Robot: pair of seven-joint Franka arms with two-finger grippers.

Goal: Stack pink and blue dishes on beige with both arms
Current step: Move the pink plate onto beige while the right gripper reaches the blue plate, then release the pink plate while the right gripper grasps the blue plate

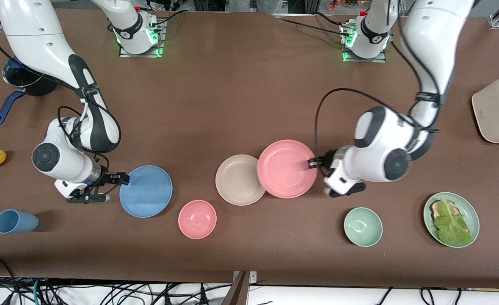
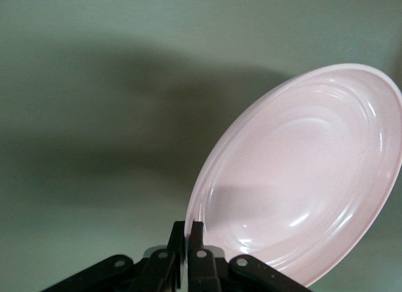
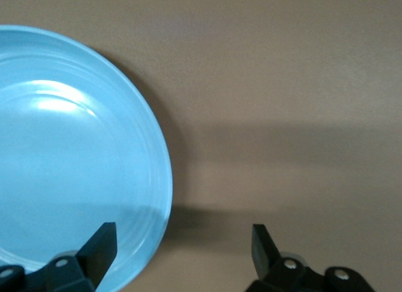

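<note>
No writing or brand can be read on any dish; the worktop (image 1: 241, 106) carries the beige plate (image 1: 237, 181) flat near its middle, and the pink plate (image 1: 286, 168) overlaps the beige rim on the side toward the left arm's end. The left pincer (image 1: 313, 162) is clenched on the pink plate's rim. The blue plate (image 1: 146, 191) lies toward the right arm's end, where the right pincer (image 1: 124, 179) is spread wide at its edge.

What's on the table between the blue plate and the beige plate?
Front view: the small pink bowl sits roughly between the blue plate and beige plate, a bit nearer the camera. Otherwise bare table.
</note>
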